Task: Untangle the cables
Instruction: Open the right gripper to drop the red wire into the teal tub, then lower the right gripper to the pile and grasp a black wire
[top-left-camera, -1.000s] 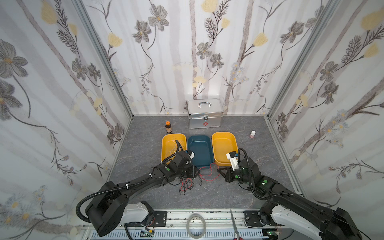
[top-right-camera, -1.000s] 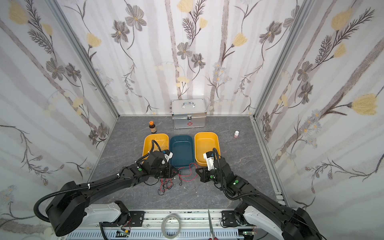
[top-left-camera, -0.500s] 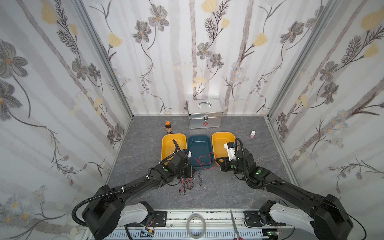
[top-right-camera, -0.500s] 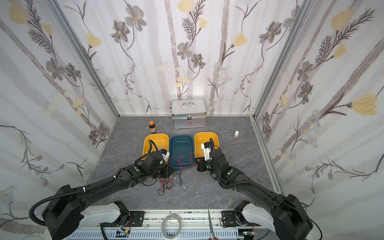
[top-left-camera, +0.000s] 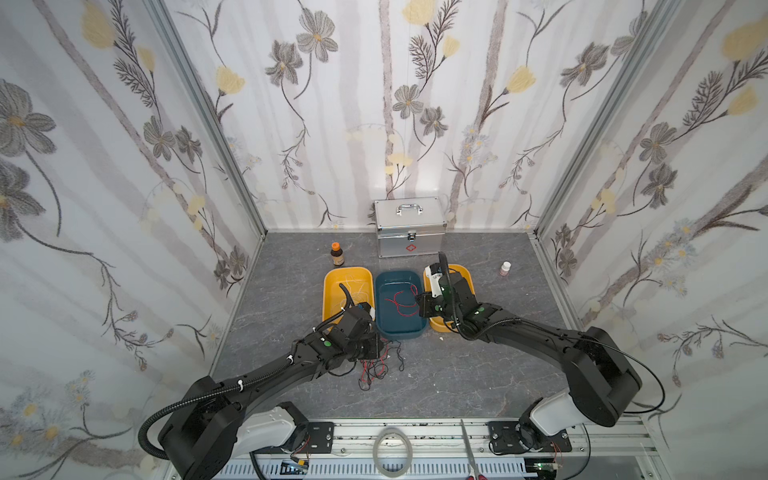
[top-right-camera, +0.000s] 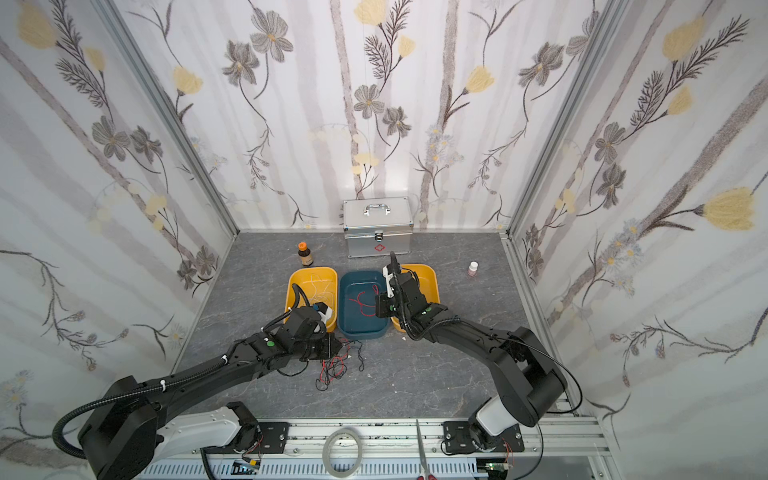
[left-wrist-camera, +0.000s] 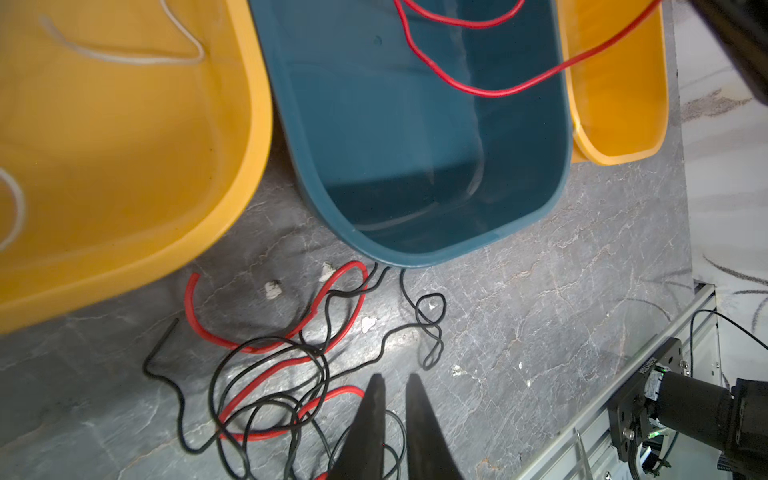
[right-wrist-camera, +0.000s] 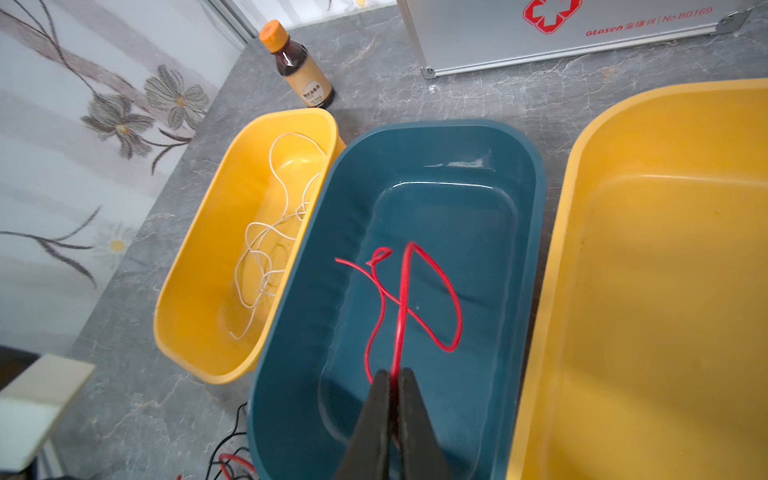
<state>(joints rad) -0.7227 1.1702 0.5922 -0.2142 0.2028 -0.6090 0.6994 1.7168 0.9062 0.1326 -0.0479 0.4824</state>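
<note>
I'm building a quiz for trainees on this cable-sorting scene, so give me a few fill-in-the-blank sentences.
The white cable lies in a ____ bin.
The right gripper pinches the red cable, which hangs into the ____ bin.
The tangle on the table mixes red and ____ cables.
Missing: yellow; teal; black.

Teal tray wedged between yellow trays; open floor right of tangle.
</note>
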